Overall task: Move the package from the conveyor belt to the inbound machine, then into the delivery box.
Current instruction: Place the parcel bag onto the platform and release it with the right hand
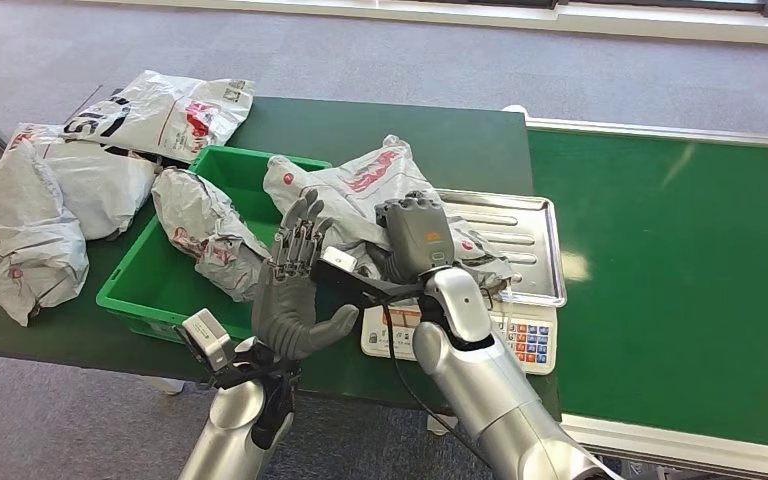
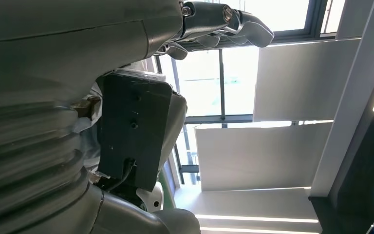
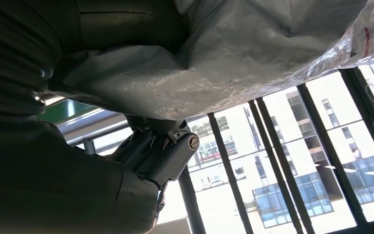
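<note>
Silver forearms rise from below; the right hand (image 1: 415, 235) grasps a crumpled grey package (image 1: 360, 190) (red print on it), holding it above the near edge of the scale's steel tray (image 1: 530, 250) and the green bin's (image 1: 155, 290) right rim. Just beside it, the left hand (image 1: 295, 285) stands released, fingers apart and upright. Another package (image 1: 205, 225) lies in the bin; more lie on the desk (image 1: 440, 135) at left. Green conveyor belt (image 1: 680, 260) runs at right.

Parcel-sorting station in an office building: conveyor belt (image 1: 670, 270), weighing scale (image 1: 505, 250), green bin (image 1: 160, 290), mail bags (image 1: 50, 200), carpet floor (image 1: 360, 50), large windows (image 3: 292, 165).
</note>
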Action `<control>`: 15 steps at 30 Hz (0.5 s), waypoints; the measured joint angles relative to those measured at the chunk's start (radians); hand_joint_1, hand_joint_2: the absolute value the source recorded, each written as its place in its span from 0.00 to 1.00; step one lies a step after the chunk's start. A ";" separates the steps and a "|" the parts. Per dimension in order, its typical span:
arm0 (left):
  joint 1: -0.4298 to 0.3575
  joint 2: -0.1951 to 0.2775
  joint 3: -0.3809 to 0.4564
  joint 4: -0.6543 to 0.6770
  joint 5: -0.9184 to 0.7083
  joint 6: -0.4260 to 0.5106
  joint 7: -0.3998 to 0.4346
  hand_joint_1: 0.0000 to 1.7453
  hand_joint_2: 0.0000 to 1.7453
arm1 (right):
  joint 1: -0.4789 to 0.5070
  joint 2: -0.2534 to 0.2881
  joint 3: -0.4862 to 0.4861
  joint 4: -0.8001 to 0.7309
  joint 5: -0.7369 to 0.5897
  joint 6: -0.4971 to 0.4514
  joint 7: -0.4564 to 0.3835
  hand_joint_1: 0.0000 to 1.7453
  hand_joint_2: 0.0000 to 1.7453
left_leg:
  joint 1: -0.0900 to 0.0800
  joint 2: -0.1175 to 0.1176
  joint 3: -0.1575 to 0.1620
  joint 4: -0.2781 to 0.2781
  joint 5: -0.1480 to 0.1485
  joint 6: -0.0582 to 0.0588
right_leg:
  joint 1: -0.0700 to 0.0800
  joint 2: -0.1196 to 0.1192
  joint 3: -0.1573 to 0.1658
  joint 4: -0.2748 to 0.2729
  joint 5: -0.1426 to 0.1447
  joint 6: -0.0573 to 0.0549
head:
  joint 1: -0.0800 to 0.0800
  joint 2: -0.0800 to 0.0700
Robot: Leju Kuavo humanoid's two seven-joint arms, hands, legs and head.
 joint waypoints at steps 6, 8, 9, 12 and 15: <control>0.001 0.000 -0.001 -0.003 -0.012 0.002 -0.003 0.00 1.00 | 0.004 0.002 0.021 0.003 -0.019 0.009 0.015 0.00 0.00 | 0.000 0.000 0.000 0.000 0.000 0.000 | 0.000 0.000 0.000 0.000 0.000 0.000 | 0.000 0.000; 0.001 0.000 -0.001 -0.006 -0.014 0.006 -0.001 0.00 1.00 | 0.004 0.002 0.031 0.003 -0.030 0.006 0.024 0.00 0.00 | 0.000 0.000 0.000 0.000 0.000 0.000 | 0.000 0.000 0.000 0.000 0.000 0.000 | 0.000 0.000; 0.001 0.000 -0.001 -0.007 -0.015 0.008 0.000 0.00 1.00 | 0.004 0.002 0.035 0.003 -0.038 0.004 0.027 0.00 0.00 | 0.000 0.000 0.000 0.000 0.000 0.000 | 0.000 0.000 0.000 0.000 0.000 0.000 | 0.000 0.000; 0.002 0.000 -0.001 -0.012 -0.016 0.012 0.003 0.00 1.00 | 0.004 0.002 0.040 -0.003 -0.105 0.018 0.011 0.00 0.00 | 0.000 0.000 0.000 0.000 0.000 0.000 | 0.000 0.000 0.000 0.000 0.000 0.000 | 0.000 0.000; 0.002 0.001 -0.001 -0.017 -0.017 0.016 0.006 0.00 1.00 | 0.011 0.000 0.026 -0.046 -0.352 0.178 -0.099 0.00 0.00 | 0.000 0.000 0.000 0.000 0.000 0.000 | 0.000 0.000 0.000 0.000 0.000 0.000 | 0.000 0.000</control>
